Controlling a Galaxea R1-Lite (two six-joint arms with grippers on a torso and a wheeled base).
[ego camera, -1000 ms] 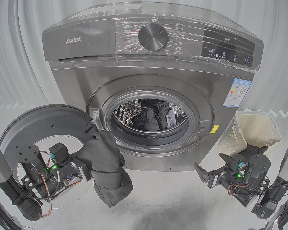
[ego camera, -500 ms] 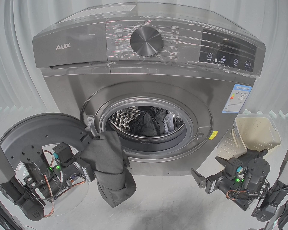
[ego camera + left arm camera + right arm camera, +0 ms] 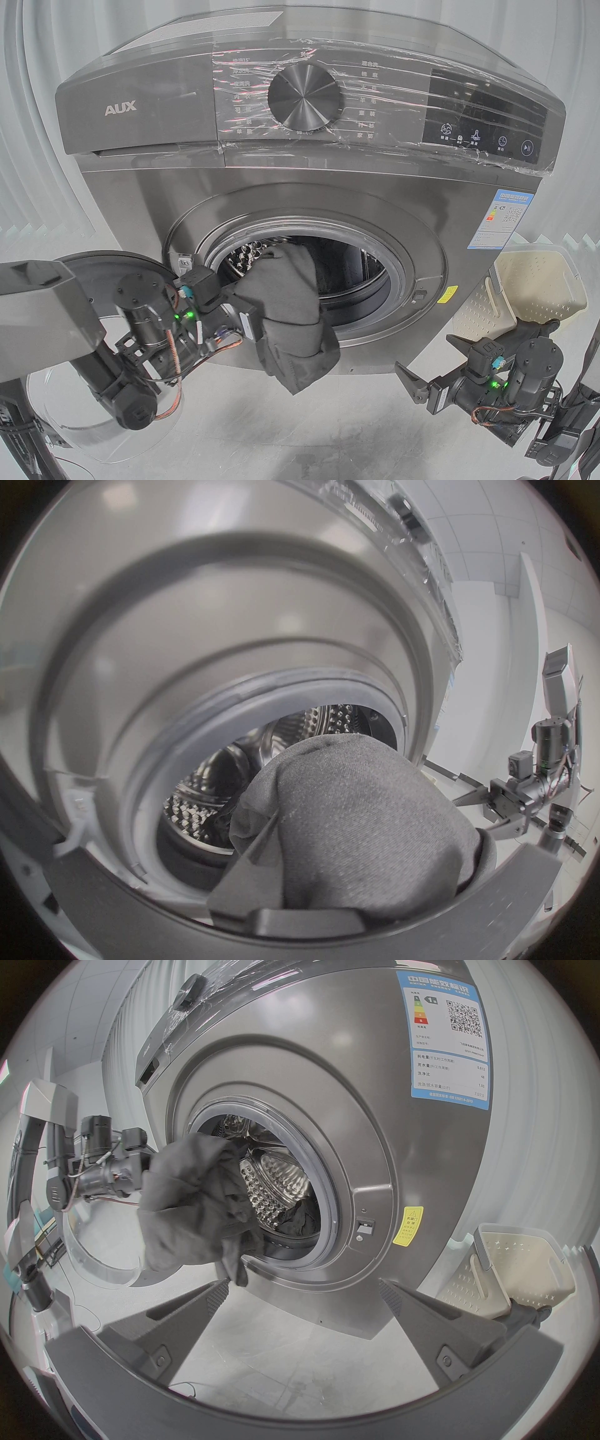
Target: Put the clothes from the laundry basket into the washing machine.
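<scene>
Clamping a grey garment with the left gripper, fingertips buried under the cloth and impossible to make out, yet jaws plainly closed on the fabric, with the whole bundle hanging from them. Drapes across the lower left part of the washing machine opening, upper folds at the rim of the port, lower end dangling below the door ring and clear of the floor. Blocks most of the drum from the head camera. From the right wrist camera, shows dark clothes already lying inside against the perforated steel. Cuts off much of the open door behind the left arm's links, leaving only some rim and glass in sight. Hides the lower part of the laundry basket, pale and perforated, at the machine's right side, behind the right arm. Cannot tell what the dark shape at the basket's near rim is.

Angles the left forearm up from low on the left toward the port, wrist about level with its lower rim. Holds the right arm low on the right, forearm pointing left, with the right gripper well above the floor before the machine's lower right corner, jaws spread wide and gripping nothing.
</scene>
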